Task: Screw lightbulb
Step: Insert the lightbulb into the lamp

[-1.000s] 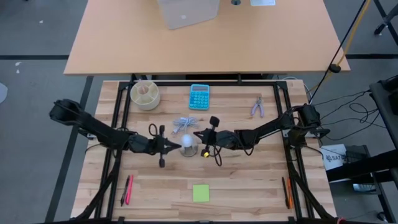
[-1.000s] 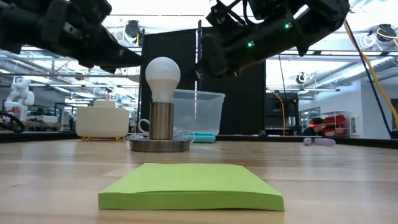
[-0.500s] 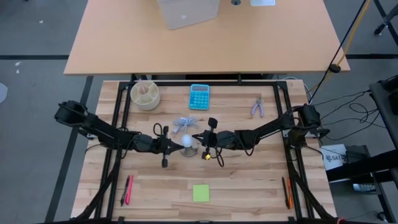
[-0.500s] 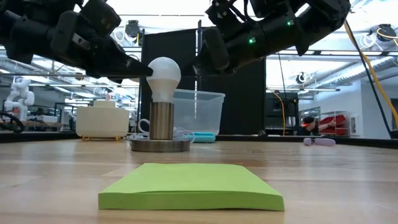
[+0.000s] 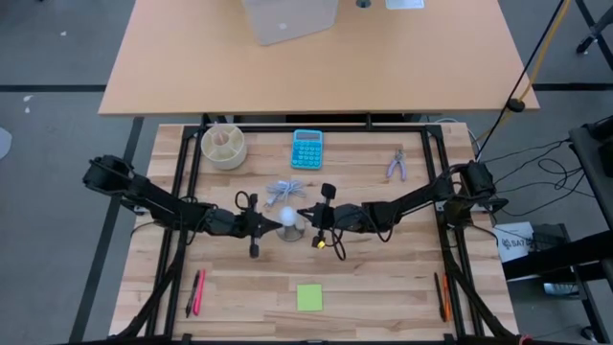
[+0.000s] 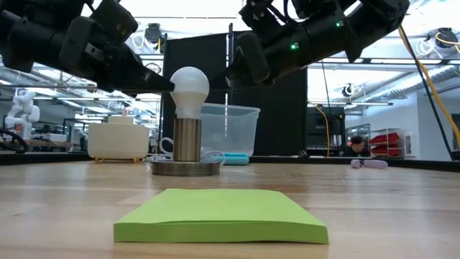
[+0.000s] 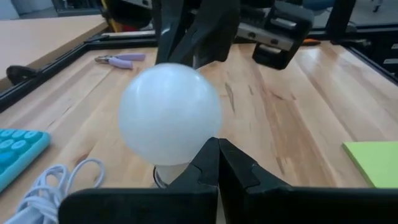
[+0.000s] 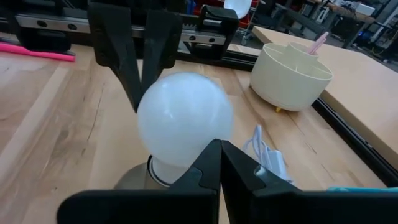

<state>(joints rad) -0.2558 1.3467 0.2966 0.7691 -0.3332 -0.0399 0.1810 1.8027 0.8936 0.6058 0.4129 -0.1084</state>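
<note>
Dark fingers (image 7: 217, 163) of the left gripper (image 5: 271, 225) are pressed together with no gap, tips at the side of the lightbulb (image 5: 286, 217) and gripping nothing; in the low view the tip reaches the globe's edge, though whether it touches cannot be told. The right gripper (image 5: 305, 215) comes at the bulb from the opposite side, its fingers (image 8: 219, 163) likewise closed flat against each other and empty, tips just beside the globe.

White and frosted, the lightbulb stands upright in a grey metal socket (image 6: 187, 140) on a round disc base (image 6: 185, 168), near the middle of the wooden table (image 5: 383, 287), between the two grippers.

A coiled white cable (image 5: 280, 190) lies just behind the socket. Farther back sit a blue calculator (image 5: 307, 149), a cream round container (image 5: 223, 146) toward the left arm's side, and lilac-handled pliers (image 5: 397, 165) toward the right arm's side. A green sticky-note pad (image 5: 309, 297) lies at the front of the table, well apart from the bulb. Pens (image 5: 196, 291) rest near the front left corner and another pen (image 5: 443, 297) near the front right
</note>
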